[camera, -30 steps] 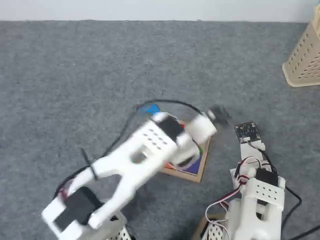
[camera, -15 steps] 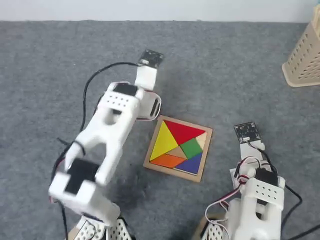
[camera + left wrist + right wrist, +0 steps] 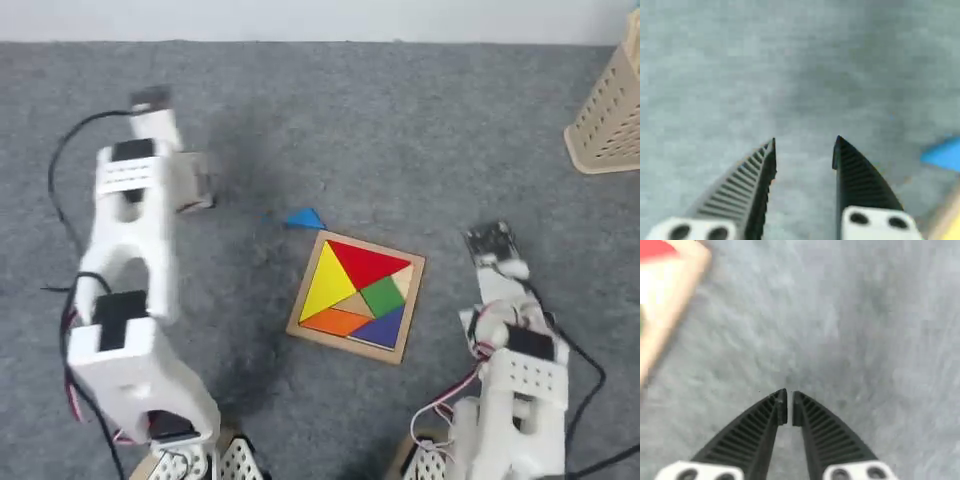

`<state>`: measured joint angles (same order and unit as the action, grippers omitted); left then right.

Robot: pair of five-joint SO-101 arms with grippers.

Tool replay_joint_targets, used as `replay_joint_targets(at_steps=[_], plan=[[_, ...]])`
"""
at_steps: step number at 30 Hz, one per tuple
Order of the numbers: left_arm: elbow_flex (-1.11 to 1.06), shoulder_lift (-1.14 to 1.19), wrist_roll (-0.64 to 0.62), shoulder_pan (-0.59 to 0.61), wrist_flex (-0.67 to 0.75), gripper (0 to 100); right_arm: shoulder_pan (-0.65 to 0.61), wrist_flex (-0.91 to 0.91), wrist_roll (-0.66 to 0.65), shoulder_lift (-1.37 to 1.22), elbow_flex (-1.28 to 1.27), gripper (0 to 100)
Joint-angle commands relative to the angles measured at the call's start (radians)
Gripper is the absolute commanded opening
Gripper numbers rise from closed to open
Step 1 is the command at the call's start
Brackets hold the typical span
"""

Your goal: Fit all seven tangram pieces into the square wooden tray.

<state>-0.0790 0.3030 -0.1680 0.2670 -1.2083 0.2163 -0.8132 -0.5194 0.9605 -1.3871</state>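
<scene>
grey felt-like tabletop [image 3: 450, 120] runs edge to edge, same surface under the right hand [image 3: 789, 396]. pale wall strip [image 3: 300, 18] along the far edge, well beyond that hand. beige perforated rack [image 3: 608, 110] at the far corner, well apart from it. light soft, shadows diffuse.

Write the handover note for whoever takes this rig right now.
Left end effector: open, empty, over the grey mat.
Right end effector: shut, empty, above the mat beside the wooden tray.
Done: yellow triangle, red triangle and other pieces sit in the tray.
Left: light blue triangle lies on the mat just outside a tray corner; fit it in.
</scene>
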Motion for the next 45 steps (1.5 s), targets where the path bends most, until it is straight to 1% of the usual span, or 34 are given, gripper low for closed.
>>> replay_joint_targets(at_steps=[1, 3, 6, 8, 12, 17, 20, 25, 30, 37, 39, 45], plan=[[-0.079, -0.066, 0.015, 0.044, 0.035, 18, -0.191, -0.214, 0.049, -0.193, 0.408, 9.2], [-0.097, -0.074, 0.014, 0.046, 0.069, 18, -0.297, -0.298, 0.083, -0.343, 0.618, 9.3], [-0.105, -0.078, -0.006, 0.094, 0.144, 18, -0.466, -0.389, 0.028, -0.576, 0.895, 9.5], [-0.105, -0.072, -0.015, 0.129, 0.176, 18, -0.55, -0.394, -0.02, -0.722, 1.045, 9.5], [-0.101, -0.026, -0.018, 0.149, 0.201, 18, -0.67, -0.394, -0.133, -0.986, 1.298, 9.7], [-0.099, 0.011, -0.018, 0.124, 0.215, 18, -0.762, -0.375, -0.181, -1.26, 1.579, 17.5], [-0.099, 0.012, -0.018, 0.124, 0.215, 18, -0.786, -0.34, -0.193, -1.392, 1.712, 19.5], [-0.099, 0.017, -0.015, 0.103, 0.226, 18, -0.834, -0.288, -0.264, -1.566, 1.849, 19.5], [-0.104, 0.017, -0.014, 0.092, 0.222, 18, -0.849, -0.232, -0.307, -1.658, 1.881, 19.5], [-0.104, 0.012, -0.014, 0.092, 0.222, 18, -0.828, -0.234, -0.305, -1.712, 1.881, 19.3], [-0.104, 0.012, -0.014, 0.092, 0.222, 18, -0.816, -0.248, -0.305, -1.719, 1.881, 17.5], [-0.104, 0.012, -0.014, 0.092, 0.222, 18, -0.765, -0.268, -0.302, -1.722, 1.881, 5.9]])
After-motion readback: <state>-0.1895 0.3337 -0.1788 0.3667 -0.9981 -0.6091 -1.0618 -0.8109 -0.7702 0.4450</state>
